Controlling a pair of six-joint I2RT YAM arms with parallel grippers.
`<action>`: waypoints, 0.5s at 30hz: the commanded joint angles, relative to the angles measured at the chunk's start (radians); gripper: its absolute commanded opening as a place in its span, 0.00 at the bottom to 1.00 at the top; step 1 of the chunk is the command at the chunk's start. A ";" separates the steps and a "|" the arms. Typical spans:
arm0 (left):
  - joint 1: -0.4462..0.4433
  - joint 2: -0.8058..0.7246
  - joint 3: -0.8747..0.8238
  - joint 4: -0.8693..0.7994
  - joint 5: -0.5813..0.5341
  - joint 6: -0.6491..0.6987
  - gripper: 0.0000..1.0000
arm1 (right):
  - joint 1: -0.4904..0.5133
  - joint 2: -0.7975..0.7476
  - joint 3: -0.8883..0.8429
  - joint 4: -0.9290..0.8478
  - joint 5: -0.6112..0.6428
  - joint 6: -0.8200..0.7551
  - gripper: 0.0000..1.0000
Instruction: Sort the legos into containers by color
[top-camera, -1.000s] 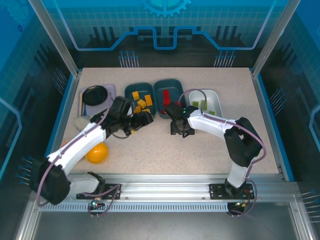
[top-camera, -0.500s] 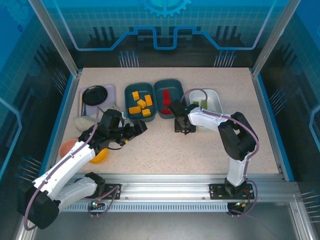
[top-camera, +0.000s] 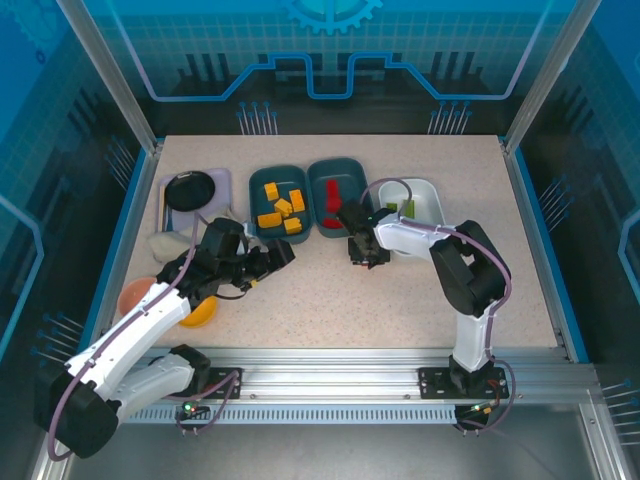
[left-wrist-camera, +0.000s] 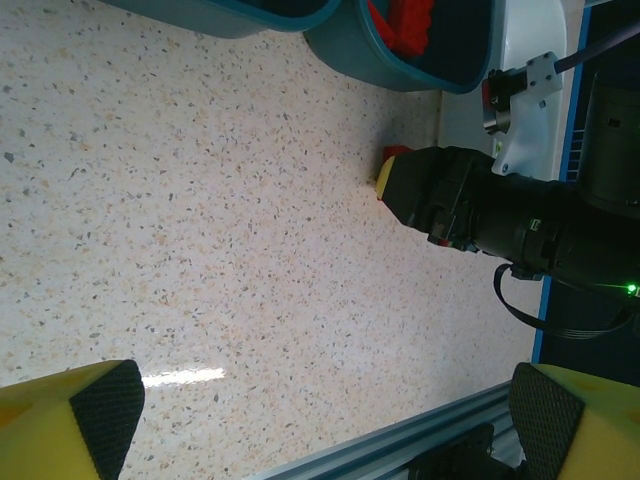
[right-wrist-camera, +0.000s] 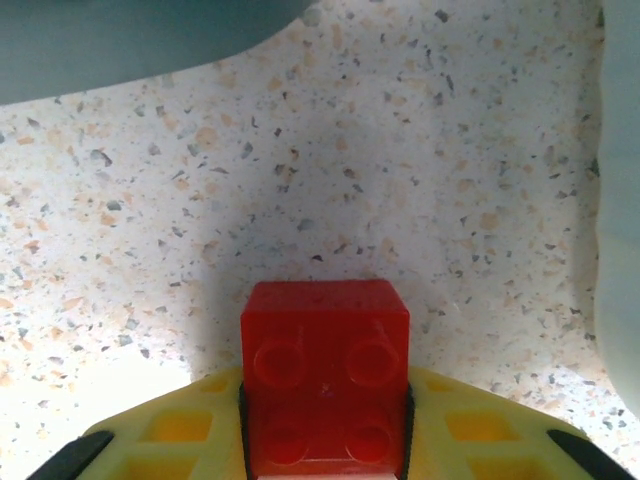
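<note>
Two claws sit over the tabletop. Left of centre in the top view, the left claw has its fingers wide apart and holds nothing. Above it, the left teal bin holds orange-yellow bricks. Just beside it, the middle teal bin holds red bricks. Below that bin, the right claw is clamped on a red brick, down at the tabletop between the middle teal bin and the white bin, where green bricks lie.
</note>
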 joint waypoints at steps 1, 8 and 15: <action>-0.009 0.009 0.032 0.008 0.005 -0.006 0.97 | 0.053 -0.094 0.007 -0.025 0.048 -0.026 0.26; -0.010 0.101 0.190 0.005 -0.019 0.019 0.98 | 0.075 -0.202 0.084 -0.049 0.056 -0.067 0.24; 0.010 0.312 0.365 0.035 -0.007 0.043 0.98 | -0.012 0.013 0.374 -0.092 0.032 -0.143 0.25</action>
